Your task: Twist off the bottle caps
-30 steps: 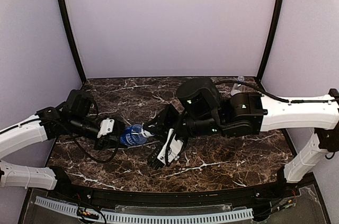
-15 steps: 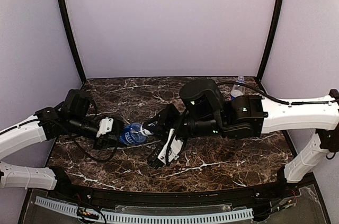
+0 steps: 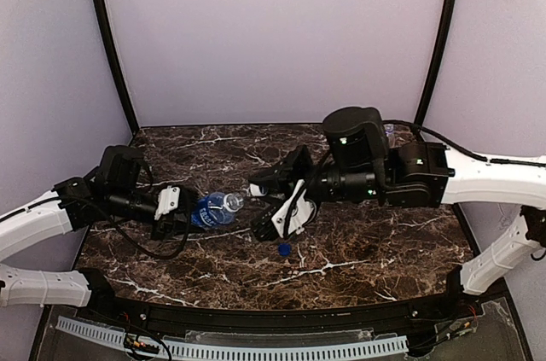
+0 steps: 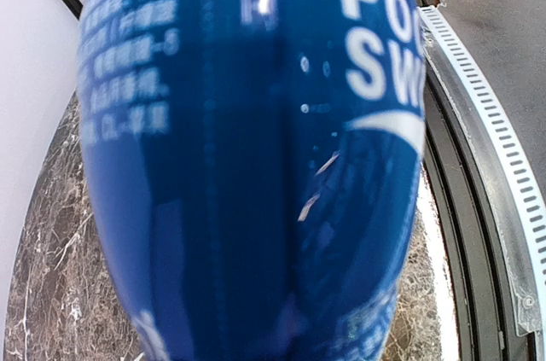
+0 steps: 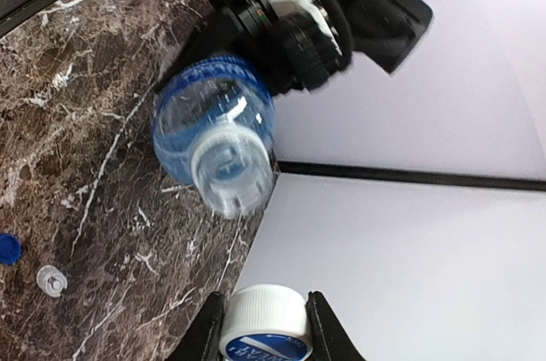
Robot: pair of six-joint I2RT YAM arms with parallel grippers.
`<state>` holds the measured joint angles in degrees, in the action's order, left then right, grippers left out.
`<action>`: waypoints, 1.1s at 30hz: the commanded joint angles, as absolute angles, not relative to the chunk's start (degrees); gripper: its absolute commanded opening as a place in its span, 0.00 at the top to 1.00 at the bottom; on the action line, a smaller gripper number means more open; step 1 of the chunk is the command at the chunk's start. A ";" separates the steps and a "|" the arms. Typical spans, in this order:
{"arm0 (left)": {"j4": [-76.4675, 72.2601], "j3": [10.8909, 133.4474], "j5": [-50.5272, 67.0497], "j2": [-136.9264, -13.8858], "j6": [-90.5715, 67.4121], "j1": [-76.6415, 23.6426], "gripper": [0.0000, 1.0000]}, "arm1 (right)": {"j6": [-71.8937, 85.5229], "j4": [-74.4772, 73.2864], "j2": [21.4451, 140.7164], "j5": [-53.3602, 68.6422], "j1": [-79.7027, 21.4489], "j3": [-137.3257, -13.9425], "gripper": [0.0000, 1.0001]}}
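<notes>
Right pincer (image 5: 265, 331) clamping one white cap (image 5: 264, 311), left pincer (image 3: 188, 212) gripping one blue-label bottle (image 3: 216, 208), one blue cap (image 3: 283, 249) loose

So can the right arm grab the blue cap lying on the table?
Probably not yet: its jaws are shut on the white cap, though the blue cap lies uncovered close by.

The dark brown marbled tabletop (image 3: 367, 250) is being viewed from above, over its near edge, by the top camera, which is facing the pale back wall (image 3: 273, 37). The clear plastic bottle with the blue label (image 4: 247, 165) is being filmed by the left wrist camera from so near that the frame is being filled. The same bottle is being seen mouth-on, from slightly farther, by the right wrist camera, above the right hand (image 5: 264, 327). Bottle and tabletop are being shared by all views.
</notes>
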<state>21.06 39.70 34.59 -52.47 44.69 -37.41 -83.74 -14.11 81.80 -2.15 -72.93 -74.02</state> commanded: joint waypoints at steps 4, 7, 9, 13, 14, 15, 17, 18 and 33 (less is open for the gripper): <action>11.43 37.34 31.62 -50.86 36.79 -37.48 0.87 | -59.96 -10.69 73.33 -1.87 -66.32 -68.27 1.00; 7.51 36.41 29.64 -50.77 32.49 -37.53 0.87 | -37.36 -14.76 75.26 -6.60 -58.86 -71.05 1.00; 4.34 35.87 28.36 -50.52 30.21 -37.53 0.86 | -17.24 -25.50 79.66 -7.65 -51.90 -76.46 1.00; 1.75 36.39 27.66 -50.82 28.49 -37.53 0.82 | 9.26 -49.23 91.11 -5.90 -42.39 -84.50 1.00; 1.69 36.52 27.67 -50.94 28.53 -37.51 0.81 | 13.15 -52.42 93.06 -5.02 -41.58 -84.42 1.00; 1.59 36.75 27.90 -50.96 28.49 -37.52 0.81 | 15.20 -54.23 94.33 -4.68 -41.39 -83.47 1.00; 1.40 36.65 28.15 -50.83 28.32 -37.53 0.81 | 18.27 -54.49 95.20 -3.60 -41.37 -80.19 1.00; 1.23 36.56 28.14 -50.63 28.31 -37.51 0.81 | 19.77 -53.96 95.26 -3.26 -41.37 -78.49 1.00; 0.26 35.79 28.59 -50.51 29.15 -37.51 0.80 | 18.75 -47.35 110.76 4.54 -50.76 -78.80 1.00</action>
